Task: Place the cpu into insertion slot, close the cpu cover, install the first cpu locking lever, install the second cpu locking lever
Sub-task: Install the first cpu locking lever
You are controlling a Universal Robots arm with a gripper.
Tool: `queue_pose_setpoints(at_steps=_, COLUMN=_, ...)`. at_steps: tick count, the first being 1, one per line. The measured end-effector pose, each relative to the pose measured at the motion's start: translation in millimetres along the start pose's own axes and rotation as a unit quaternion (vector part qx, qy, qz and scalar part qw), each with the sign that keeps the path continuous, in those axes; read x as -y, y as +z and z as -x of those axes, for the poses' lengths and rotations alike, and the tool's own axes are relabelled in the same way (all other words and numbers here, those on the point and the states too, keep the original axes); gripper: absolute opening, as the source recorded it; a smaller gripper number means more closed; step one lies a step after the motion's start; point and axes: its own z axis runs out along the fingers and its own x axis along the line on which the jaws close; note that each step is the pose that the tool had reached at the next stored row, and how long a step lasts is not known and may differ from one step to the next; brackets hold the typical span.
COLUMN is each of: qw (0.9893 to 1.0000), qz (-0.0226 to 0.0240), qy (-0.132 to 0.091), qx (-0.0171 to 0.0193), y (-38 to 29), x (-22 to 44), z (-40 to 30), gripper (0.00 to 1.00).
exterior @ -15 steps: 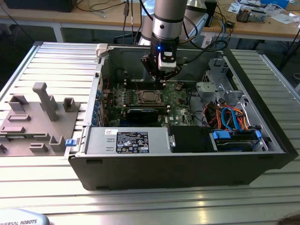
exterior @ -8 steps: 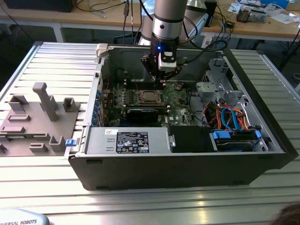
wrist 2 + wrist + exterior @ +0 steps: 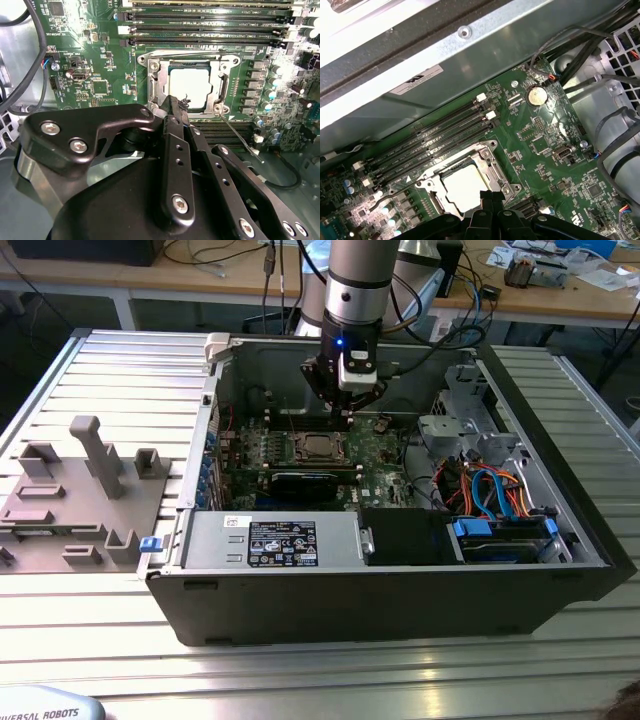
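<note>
The claw [image 3: 491, 195] covers one edge of the cpu [image 3: 462, 187] in the first wrist view

The cpu [image 3: 194, 89] is showing silvery-grey inside the shiny silver cpu cover [image 3: 156, 80], on a green circuit board [image 3: 100, 85] speckled with tiny parts. The gripper [image 3: 173, 102] is looking matte black. In the exterior view, blue and orange cables [image 3: 490, 490] are lying at four o'clock from the board.

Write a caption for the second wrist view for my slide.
Shut gripper poised by the cpu, seated under the closed cpu cover.
</note>
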Motion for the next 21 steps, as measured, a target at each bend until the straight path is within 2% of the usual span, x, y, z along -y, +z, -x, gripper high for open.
queue_pose_setpoints(at_steps=21, qw=0.9999, qz=0.0, qy=-0.013, qx=0.0002, y=0.0, x=0.0, z=0.0, gripper=0.11)
